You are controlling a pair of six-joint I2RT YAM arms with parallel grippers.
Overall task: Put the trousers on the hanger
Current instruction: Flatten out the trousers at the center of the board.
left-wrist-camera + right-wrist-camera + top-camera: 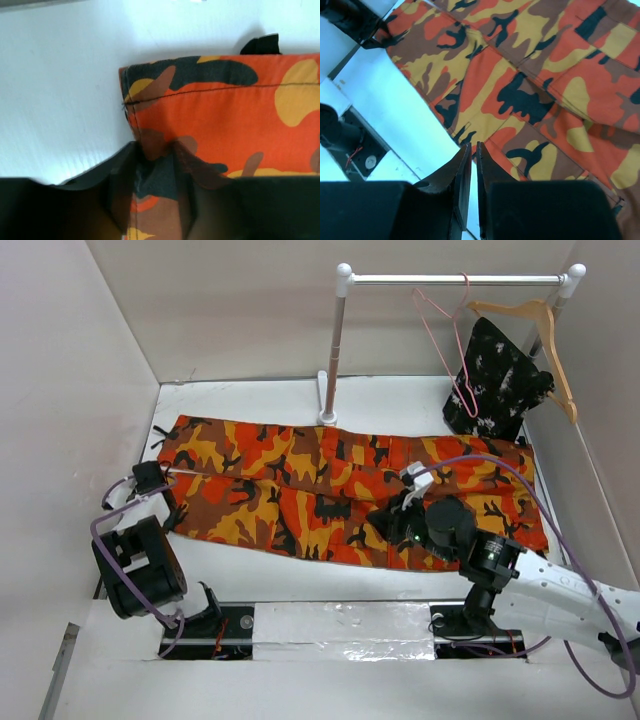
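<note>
Seemingly the grasp is in hand: the trousers [330, 490], laid flat on the table [250, 395], are pinched at a leg hem by the left gripper [155, 150], the right gripper [473, 147] is held pressed together above them, and a lift toward the hanger [440, 348] on the rail [455, 279] is needed.

Left gripper [156, 152]: by the left edge, clamped on the trousers [225, 110].
Right gripper [473, 146]: above the middle of the trousers, fingers together.
</note>
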